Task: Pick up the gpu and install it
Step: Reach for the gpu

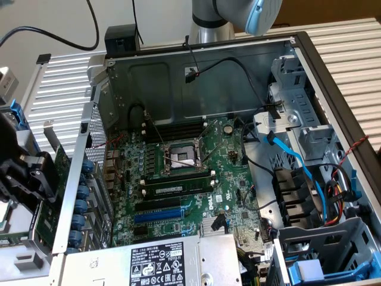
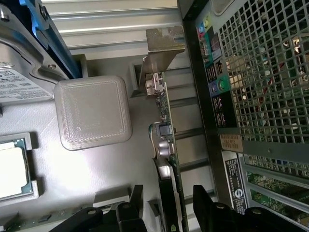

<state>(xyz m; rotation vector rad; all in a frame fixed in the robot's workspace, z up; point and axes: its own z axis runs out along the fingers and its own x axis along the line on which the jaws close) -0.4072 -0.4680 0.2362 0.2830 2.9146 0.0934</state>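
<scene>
- the gripper (image 2: 169, 191) holds its two black fingers (image 2: 205, 205) apart, one on each side of the gpu (image 2: 166, 130), with a gap showing on both sides.
- the gpu stands on edge outside the computer case, its silver end bracket (image 2: 161, 53) at the end away from the fingers.
- the case's rear panel (image 2: 217, 96) with its perforated grille (image 2: 260, 72) rises just beside one face of the card.
- on the other side, a grey square block (image 2: 94, 111) sits on a grey tray (image 2: 96, 179), with a cpu (image 2: 12, 166) in a pocket further off.
- in the exterior view, the motherboard (image 1: 184, 185) lies inside the open case, to the right of the gripper.
</scene>
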